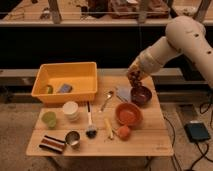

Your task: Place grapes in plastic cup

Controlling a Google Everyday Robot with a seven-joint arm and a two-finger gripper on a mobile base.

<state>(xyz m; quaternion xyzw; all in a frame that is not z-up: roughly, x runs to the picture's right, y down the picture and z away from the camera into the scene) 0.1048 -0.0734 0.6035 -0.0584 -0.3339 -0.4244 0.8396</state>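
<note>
- The wooden table is crowded on its left half and middle. Its front right corner is the one wide bare patch.
- A flat item with dark and pale stripes lies at the front left corner, close to the front edge.
- One yellow bin fills the rear left corner, with its rim near the left and rear edges. It holds two things: a small green item and a grey sponge-like block.
- There are three cups, all upright.
  - The light-green plastic cup stands near the left edge, in front of the bin.
  - The cream-white cup is just beside it on the right.
  - The metal cup sits near the front edge, beside the striped item.
- In the middle lie one brush, one metal spoon and one yellow stick-like item, with only narrow gaps between them.
- There are two bowls. The orange-red bowl is nearer the front, and the dark maroon bowl is just behind it to the right.
- A pale grey flat piece lies left of the dark bowl.
- One orange round fruit sits just in front of the orange-red bowl.
- The hand hangs over the rear right of the table, above the dark bowl's rear rim. It is clamped on the single bunch of grapes, which is lifted off the surface and well apart from the plastic cup across the table.
- One dark box rests on the floor to the right of the table.
</note>
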